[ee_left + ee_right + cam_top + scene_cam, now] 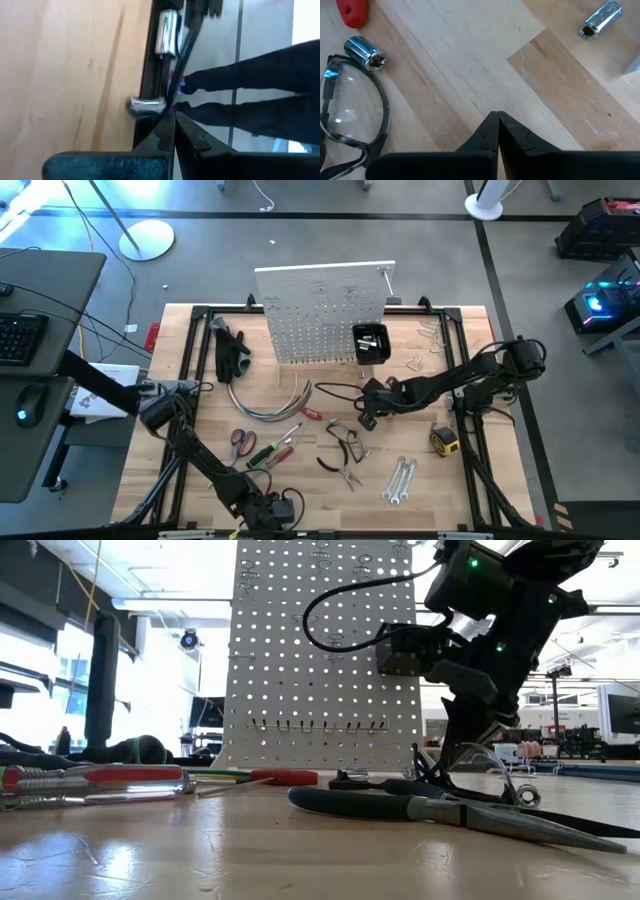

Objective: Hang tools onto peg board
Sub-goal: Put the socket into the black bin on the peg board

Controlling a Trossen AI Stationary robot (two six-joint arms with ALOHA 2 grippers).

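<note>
**Both grippers closed and empty; tools on table, board standing at rear**

Right gripper [497, 120]: jaws pressed together, nothing between them. It hangs low over bare wood near the table's middle, just in front of the peg board [325, 315]. Seen from its wrist, a chrome socket [365, 52] lies beside a pair of safety glasses [350, 110], a red handle tip [352, 12] beyond them, and a second socket [602, 19] well apart.

Left gripper [174, 122]: jaws pressed together, holding nothing, moving at the table's near edge over the black frame [150, 75].

The board stands upright at the back, a black bin [371, 343] fixed to its lower right. On the table lie scissors [243, 442], screwdrivers [272, 450], pliers [345, 452], wrenches [400, 480] and a tape measure [445, 442]. Metal clamps [430, 335] lie right of the board.
</note>
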